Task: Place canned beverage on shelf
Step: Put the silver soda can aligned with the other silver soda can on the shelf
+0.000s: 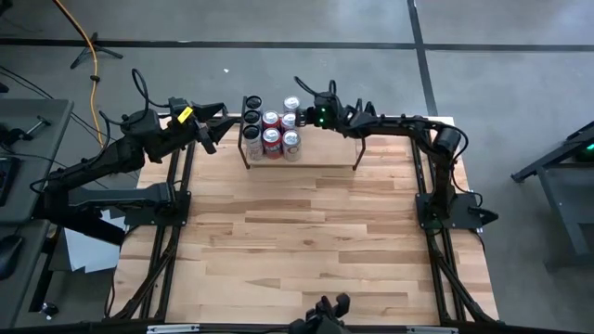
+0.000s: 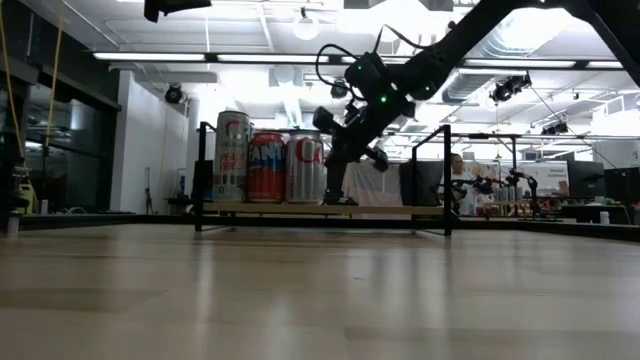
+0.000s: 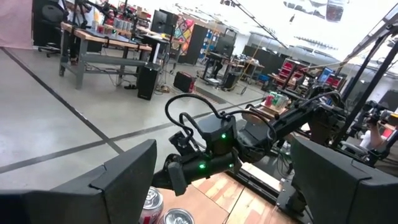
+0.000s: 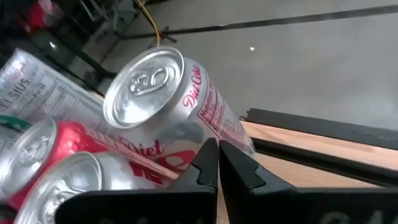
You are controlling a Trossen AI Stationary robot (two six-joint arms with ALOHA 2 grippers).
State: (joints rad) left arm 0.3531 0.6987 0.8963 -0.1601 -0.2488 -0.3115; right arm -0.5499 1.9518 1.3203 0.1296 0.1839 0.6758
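Note:
The shelf (image 1: 325, 158) stands at the table's far middle, its plank on thin black uprights (image 2: 446, 180). Several cans (image 1: 271, 137) stand upright on its left part. A silver Diet Coke can (image 4: 161, 93) stands at the group's far right corner (image 1: 291, 105). My right gripper (image 1: 300, 115) is shut and slants down from the right, its tips (image 4: 217, 152) at that can's lower side. My left gripper (image 1: 212, 128) hangs open and level just left of the shelf, holding nothing. My right gripper's shut fingertips (image 4: 208, 155) stand at the lower side wall (image 4: 186, 134) of the Diet Coke can, coming at it slanting down from the table's right. I cannot tell whether they touch it. The can stands upright on the plank.
The right part of the shelf's plank (image 2: 400, 209) is bare. Bare wooden tabletop (image 1: 316, 241) stretches to the near edge, where a dark device (image 1: 325, 311) sits. Black frame rails (image 1: 172, 241) run along both sides. A red can (image 4: 68, 140) and another silver one (image 4: 59, 186) stand close by the gripper.

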